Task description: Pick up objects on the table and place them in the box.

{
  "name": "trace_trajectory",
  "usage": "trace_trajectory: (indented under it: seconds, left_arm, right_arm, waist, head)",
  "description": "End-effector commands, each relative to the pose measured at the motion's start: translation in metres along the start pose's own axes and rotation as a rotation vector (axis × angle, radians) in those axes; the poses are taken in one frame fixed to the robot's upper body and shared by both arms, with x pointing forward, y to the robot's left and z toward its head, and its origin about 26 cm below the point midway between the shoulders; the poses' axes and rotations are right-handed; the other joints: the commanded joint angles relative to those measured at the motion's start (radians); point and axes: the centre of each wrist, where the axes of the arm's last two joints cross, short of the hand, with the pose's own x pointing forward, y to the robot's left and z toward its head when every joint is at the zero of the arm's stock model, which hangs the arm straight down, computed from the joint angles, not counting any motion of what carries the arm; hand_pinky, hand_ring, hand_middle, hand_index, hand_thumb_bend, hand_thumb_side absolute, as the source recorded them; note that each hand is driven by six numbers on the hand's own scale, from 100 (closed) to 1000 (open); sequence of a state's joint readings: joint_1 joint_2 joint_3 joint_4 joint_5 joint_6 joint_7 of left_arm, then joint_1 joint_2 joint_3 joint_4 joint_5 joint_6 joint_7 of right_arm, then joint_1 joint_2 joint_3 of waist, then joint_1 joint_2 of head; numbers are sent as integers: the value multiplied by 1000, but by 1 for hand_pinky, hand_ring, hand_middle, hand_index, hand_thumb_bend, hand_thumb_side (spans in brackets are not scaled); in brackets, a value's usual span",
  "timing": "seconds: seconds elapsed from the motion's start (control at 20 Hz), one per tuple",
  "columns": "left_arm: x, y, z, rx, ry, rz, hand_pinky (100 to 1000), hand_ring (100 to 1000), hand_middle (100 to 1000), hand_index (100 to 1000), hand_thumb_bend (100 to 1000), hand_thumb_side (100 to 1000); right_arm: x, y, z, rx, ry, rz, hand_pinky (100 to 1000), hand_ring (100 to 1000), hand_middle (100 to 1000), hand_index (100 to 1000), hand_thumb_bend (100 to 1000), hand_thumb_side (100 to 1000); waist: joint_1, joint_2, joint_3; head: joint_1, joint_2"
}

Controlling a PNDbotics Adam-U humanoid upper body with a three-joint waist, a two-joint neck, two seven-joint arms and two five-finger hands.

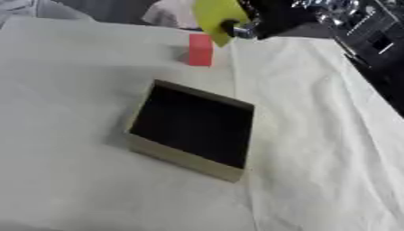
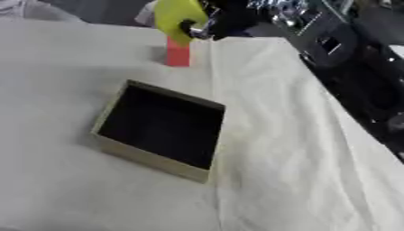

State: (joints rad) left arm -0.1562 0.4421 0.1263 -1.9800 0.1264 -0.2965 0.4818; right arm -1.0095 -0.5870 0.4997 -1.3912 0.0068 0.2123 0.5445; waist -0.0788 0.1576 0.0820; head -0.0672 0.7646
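right hand (image 1: 256, 20) is pinching a yellow piece (image 1: 214, 16) above the table's far edge.
a red block (image 1: 200, 50) is standing just below it, beyond the open dark-lined box (image 1: 193, 127) on the white cloth (image 1: 315, 135).

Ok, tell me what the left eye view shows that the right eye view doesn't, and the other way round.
Only the left eye view shows more of the white cloth on the box's left. Only the right eye view shows more of the dark arm and the dark area off the table's right edge. Both share the open box, dark inside, the red block standing beyond it, and the right hand holding a yellow object at the top, above the block.
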Motion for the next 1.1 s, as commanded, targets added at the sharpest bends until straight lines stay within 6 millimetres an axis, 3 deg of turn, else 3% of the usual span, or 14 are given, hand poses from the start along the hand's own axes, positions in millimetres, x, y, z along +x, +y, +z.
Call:
trace_trajectory:
  seconds: [0.05, 0.4, 0.8, 1.05, 1.1]
  left_arm:
    - [7, 2, -7, -23, -36, -15, 673, 739, 708, 784, 291, 676]
    - [7, 2, -7, -25, -35, -13, 672, 740, 709, 783, 286, 681]
    - [8, 0, -9, -35, -44, -10, 672, 740, 709, 784, 288, 676]
    - [10, -1, -13, -45, -57, -4, 673, 740, 709, 785, 291, 672]
    - [10, -1, -13, -46, -58, -3, 673, 741, 709, 785, 291, 672]
  right_arm:
    - [-1, -9, 7, 4, -2, -57, 810, 856, 817, 820, 100, 506]
    - [-7, 0, -5, 86, -17, -265, 870, 934, 901, 899, 100, 633]
    - [-6, 9, -18, 131, -86, -468, 945, 970, 944, 923, 100, 654]
    - [1, 13, -24, 178, -114, -479, 958, 983, 967, 946, 100, 603]
    - [3, 14, -25, 193, -119, -457, 954, 979, 973, 957, 100, 513]
  waist:
    - [4, -18, -1]
    - [2, -15, 5]
    - [-2, -10, 11]
    - [-4, -10, 12]
    - [-4, -10, 12]
  head:
    - [1, 5]
    - [-11, 5]
    - [-15, 5]
    - [-17, 5]
    - [-16, 5]
